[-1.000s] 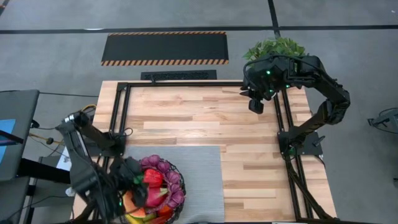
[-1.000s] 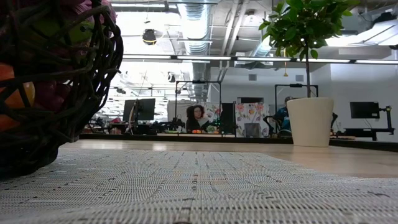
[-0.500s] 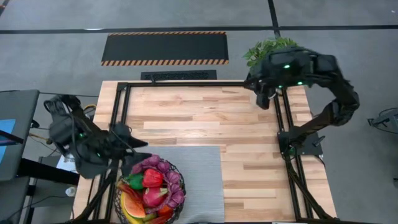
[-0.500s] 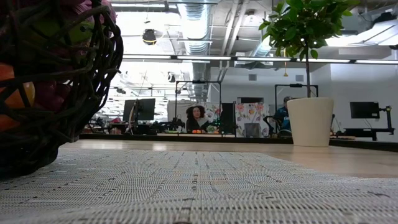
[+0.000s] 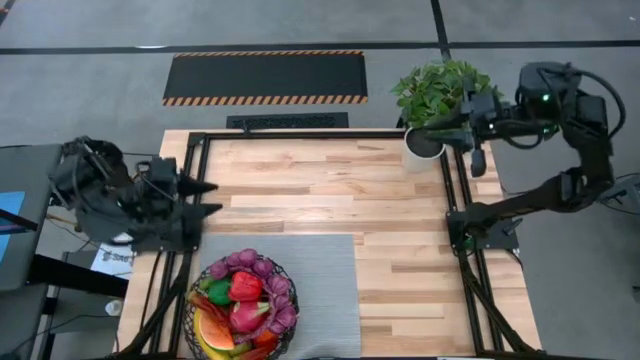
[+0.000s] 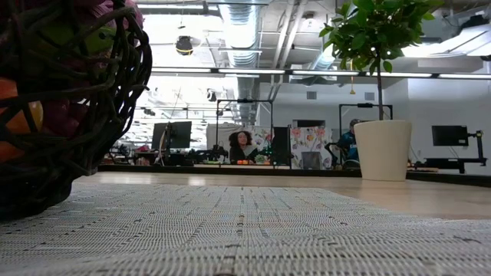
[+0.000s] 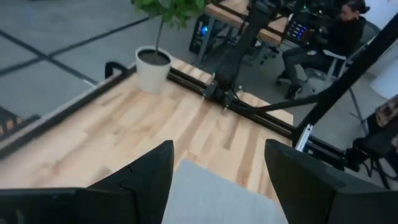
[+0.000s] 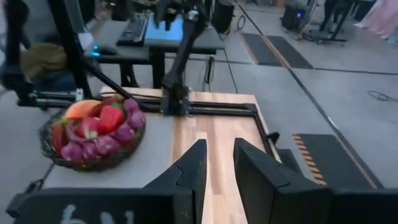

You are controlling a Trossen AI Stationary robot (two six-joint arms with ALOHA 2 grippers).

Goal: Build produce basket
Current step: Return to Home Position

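Note:
The black wire basket [image 5: 284, 318] stands on the grey mat [image 5: 320, 285] at the table's near left, filled with produce: purple onions [image 5: 247, 262], a red fruit [image 5: 245, 287], a watermelon slice [image 5: 206, 330]. It also shows in the low view as the basket [image 6: 69, 100] and in the right wrist view as the basket [image 8: 93, 152]. My left gripper [image 5: 214, 197] hovers beyond the basket near the left edge, open and with nothing in it [image 7: 217, 155]. My right gripper [image 5: 420, 125] hangs high at the far right corner beside the plant, open by a narrow gap with nothing between the fingers [image 8: 219, 155].
A leafy plant [image 5: 440, 88] in a white pot [image 6: 381, 149] stands on the far right corner. Black frame rails [image 5: 300, 134] run along the table's far, left and right sides. Bare wood lies between mat and plant. People sit at desks behind the table.
My left gripper has risen out from over the basket and gone toward the table's far left, tipping from pointing down to nearly level. My right gripper has drawn back from over the plant toward the right edge and up, uncovering the pot. Basket and plant have stayed put.

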